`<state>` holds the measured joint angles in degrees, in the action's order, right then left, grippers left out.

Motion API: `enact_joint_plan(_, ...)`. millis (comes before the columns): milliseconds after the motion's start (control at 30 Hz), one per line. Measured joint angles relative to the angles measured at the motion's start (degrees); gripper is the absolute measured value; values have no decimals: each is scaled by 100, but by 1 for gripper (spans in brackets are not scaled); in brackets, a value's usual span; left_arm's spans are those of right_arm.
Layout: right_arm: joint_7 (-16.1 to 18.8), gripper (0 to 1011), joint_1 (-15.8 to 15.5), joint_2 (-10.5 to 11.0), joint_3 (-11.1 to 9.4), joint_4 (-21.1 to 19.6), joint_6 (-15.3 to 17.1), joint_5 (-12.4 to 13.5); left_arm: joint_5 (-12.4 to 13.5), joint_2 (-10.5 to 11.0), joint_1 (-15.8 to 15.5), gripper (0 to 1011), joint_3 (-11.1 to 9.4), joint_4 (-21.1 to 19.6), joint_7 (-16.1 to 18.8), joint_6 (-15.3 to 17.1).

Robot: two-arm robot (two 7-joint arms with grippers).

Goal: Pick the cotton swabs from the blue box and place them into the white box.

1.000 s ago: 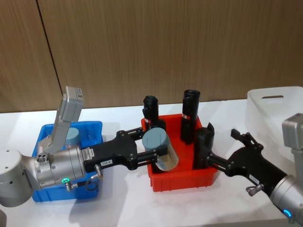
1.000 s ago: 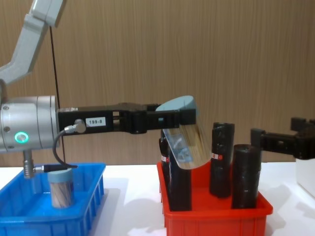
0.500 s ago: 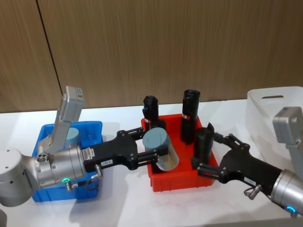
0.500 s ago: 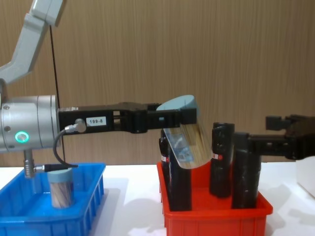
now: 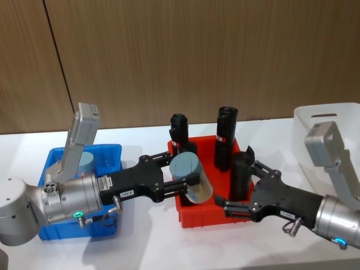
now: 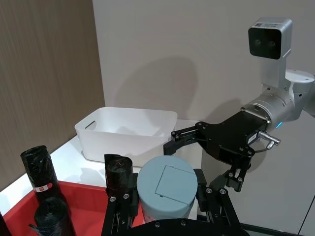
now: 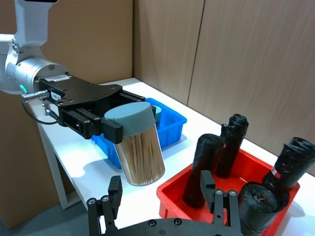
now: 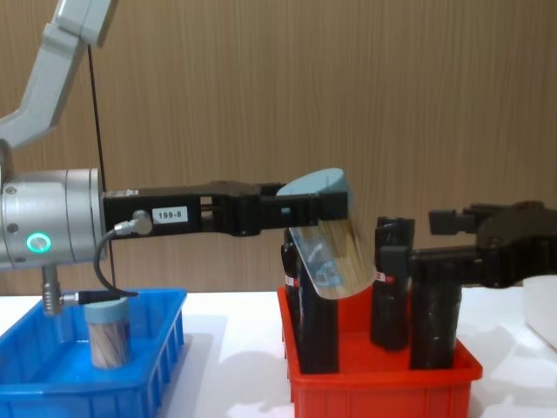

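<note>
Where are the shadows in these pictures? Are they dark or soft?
Left wrist view: a big soft shadow lies on the pale wall above the white box. Chest view: soft grey shadows fall on the table between the blue box and the red bin. Head view: the table looks faintly greyer close to the red bin's front, with no hard edges.

1. Can't see the whole white box (image 5: pixel 326 115), chopped off at the head view's right edge.
2. Can only make out the lid of the second cotton swabs tub (image 5: pixel 89 163) in the blue box (image 5: pixel 104 148) there, rest tucked behind the left arm (image 5: pixel 79 132).
3. Left wrist view: just the lid of the held cotton swabs tub (image 6: pixel 167 189).
4. Can't read the labels on the black rolls (image 5: pixel 226 135), way too small.
</note>
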<state>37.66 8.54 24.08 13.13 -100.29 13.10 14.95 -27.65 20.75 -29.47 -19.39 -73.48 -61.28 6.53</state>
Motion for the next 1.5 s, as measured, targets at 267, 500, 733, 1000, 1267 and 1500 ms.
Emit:
enact_joint_plan(267,248,1002,239,-94,98,207,41,-162,0,0,0,663,0,0,0,0)
enact_joint_plan(500,370,1002,411,-188,183,398,43,-268,0,0,0,663,0,0,0,1)
enact_joint_plan(733,474,1002,552,-279,276,564,35,-378,0,0,0,663,0,0,1,0)
enact_joint_plan(1000,575,1002,704,-401,397,743,14,-520,0,0,0,663,0,0,1,1)
enact_joint_plan(1267,645,1002,826,-501,509,872,-19,-630,0,0,0,663,0,0,1,1)
enact_joint_plan(1500,664,1002,919,-576,580,958,-42,-686,0,0,0,663,0,0,1,1)
